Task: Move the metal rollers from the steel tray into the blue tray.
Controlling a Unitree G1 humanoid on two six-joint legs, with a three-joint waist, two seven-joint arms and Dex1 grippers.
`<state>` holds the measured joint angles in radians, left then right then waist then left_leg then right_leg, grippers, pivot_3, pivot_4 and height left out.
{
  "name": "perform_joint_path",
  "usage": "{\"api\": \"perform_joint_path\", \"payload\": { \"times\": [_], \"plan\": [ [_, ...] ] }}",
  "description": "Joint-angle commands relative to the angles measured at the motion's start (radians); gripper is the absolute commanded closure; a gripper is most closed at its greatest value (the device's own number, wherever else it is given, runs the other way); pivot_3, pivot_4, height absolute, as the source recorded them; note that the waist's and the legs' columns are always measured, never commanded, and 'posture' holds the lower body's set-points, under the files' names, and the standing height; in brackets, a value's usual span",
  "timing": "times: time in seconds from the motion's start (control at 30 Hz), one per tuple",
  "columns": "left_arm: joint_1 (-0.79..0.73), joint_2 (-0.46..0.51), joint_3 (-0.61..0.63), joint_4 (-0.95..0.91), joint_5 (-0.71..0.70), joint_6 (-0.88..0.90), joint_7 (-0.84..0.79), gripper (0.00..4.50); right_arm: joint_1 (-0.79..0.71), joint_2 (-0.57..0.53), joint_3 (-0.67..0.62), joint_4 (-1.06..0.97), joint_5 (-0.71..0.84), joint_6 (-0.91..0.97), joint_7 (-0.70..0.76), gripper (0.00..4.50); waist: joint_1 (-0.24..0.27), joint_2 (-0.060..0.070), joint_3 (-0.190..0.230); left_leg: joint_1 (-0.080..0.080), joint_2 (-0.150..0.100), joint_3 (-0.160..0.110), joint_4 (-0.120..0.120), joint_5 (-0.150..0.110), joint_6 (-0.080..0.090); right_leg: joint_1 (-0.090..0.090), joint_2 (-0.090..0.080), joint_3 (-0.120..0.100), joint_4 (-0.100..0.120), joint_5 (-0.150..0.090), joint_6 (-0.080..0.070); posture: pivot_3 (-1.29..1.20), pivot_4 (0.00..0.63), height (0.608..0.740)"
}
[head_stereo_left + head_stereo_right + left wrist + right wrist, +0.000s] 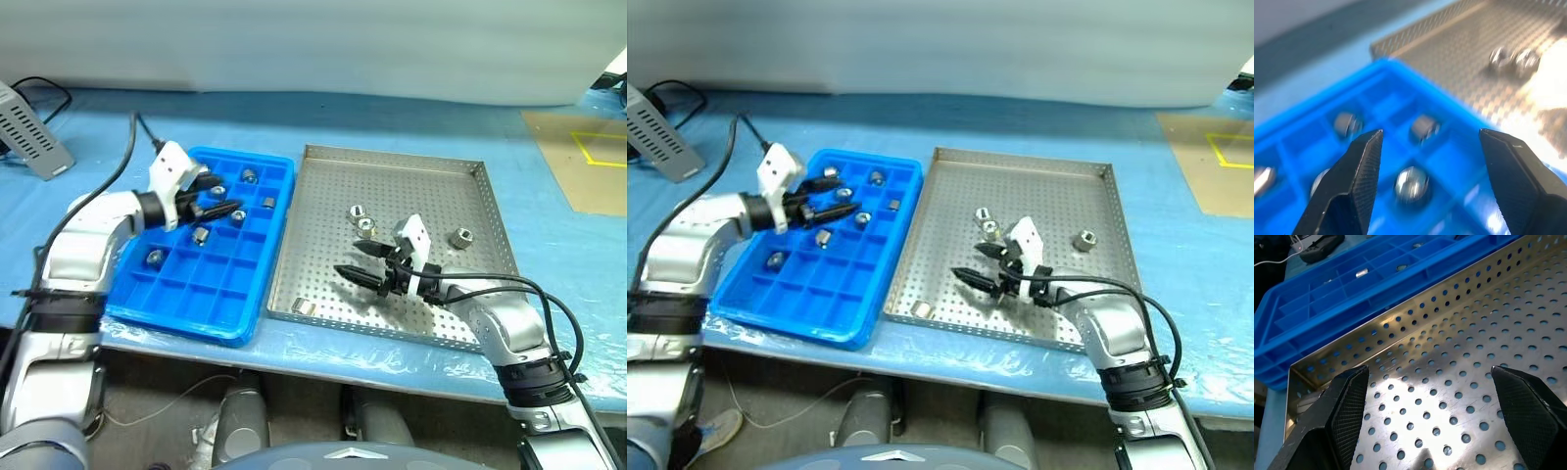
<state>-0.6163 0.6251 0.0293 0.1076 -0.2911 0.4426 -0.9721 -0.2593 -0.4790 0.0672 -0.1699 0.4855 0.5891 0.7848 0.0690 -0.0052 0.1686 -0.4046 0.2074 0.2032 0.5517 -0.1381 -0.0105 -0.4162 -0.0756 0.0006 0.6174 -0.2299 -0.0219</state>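
Both jaws gape empty: left above rollers [201,235] in the blue tray [227,321], right over the steel tray [451,328].

Blue-covered desk [411,122] before a pale wall [313,39].
You are seeing a grey box [29,132] lying far left and brown board [583,162] far right.

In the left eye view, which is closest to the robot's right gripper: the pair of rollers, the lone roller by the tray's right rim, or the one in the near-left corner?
From the right gripper:
1. Pair of rollers, just behind it.
2. Near-left corner roller.
3. Right-rim roller.
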Motion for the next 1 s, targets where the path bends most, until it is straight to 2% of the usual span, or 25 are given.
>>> {"api": "perform_joint_path", "payload": {
  "times": [0.03,0.1,0.23,0.43,0.53,0.73,1.0],
  "plan": [
    [-0.089,-0.091,-0.088,0.056,0.021,-0.05,-0.01,1.2,-0.025,0.003,-0.048,-0.022,0.013,-0.027,-0.007,0.34,0.0,0.0,0.0,0.0,0.0,0.0,0.001,0.0,0.0,0.0,0.0,0.0,0.001,0.0,0.0,-0.18,0.15,0.74],
    [-0.135,-0.155,-0.138,0.125,0.047,-0.089,-0.016,1.2,-0.03,0.003,-0.06,-0.026,0.009,-0.032,-0.016,0.34,-0.002,0.0,0.0,0.0,0.0,0.0,0.003,0.0,0.0,0.0,0.0,0.0,0.001,0.0,0.0,-0.21,0.15,0.74],
    [-0.264,-0.308,-0.256,0.413,0.169,-0.267,0.001,1.2,-0.012,-0.004,-0.08,-0.044,-0.009,-0.046,-0.044,0.34,-0.004,0.0,0.0,-0.001,0.0,0.001,0.005,0.0,0.0,0.0,0.0,0.001,0.002,0.0,0.0,-0.27,0.15,0.74],
    [-0.496,-0.488,-0.288,0.91,0.306,-0.515,0.139,1.2,0.036,0.005,-0.123,-0.09,-0.007,-0.045,-0.109,0.34,-0.03,0.0,0.0,-0.006,-0.001,0.0,0.012,-0.004,0.007,0.0,0.0,0.001,0.002,0.001,0.002,-0.37,0.15,0.74],
    [-0.565,-0.533,-0.283,1.053,0.354,-0.597,0.2,1.2,0.085,0.009,-0.138,-0.131,-0.004,-0.046,-0.133,0.34,-0.041,0.0,0.0,-0.006,-0.001,0.0,0.013,-0.006,0.01,0.001,-0.001,0.001,0.0,0.001,0.002,-0.41,0.15,0.74],
    [-0.621,-0.537,-0.317,1.177,0.469,-0.668,0.237,1.2,0.15,0.007,-0.153,-0.175,-0.006,-0.058,-0.157,0.34,-0.072,0.0,0.0,-0.005,-0.001,-0.001,0.013,-0.007,0.011,0.001,-0.001,0.001,-0.001,0.002,0.003,-0.46,0.15,0.74],
    [-0.639,-0.561,-0.25,1.205,0.465,-0.633,0.183,1.2,0.192,0.018,-0.146,-0.184,-0.023,-0.08,-0.189,0.34,-0.083,0.0,0.0,-0.004,-0.001,-0.001,0.014,-0.008,0.013,0.006,-0.002,0.0,-0.005,0.002,0.003,-0.48,0.15,0.74]
  ]
}}
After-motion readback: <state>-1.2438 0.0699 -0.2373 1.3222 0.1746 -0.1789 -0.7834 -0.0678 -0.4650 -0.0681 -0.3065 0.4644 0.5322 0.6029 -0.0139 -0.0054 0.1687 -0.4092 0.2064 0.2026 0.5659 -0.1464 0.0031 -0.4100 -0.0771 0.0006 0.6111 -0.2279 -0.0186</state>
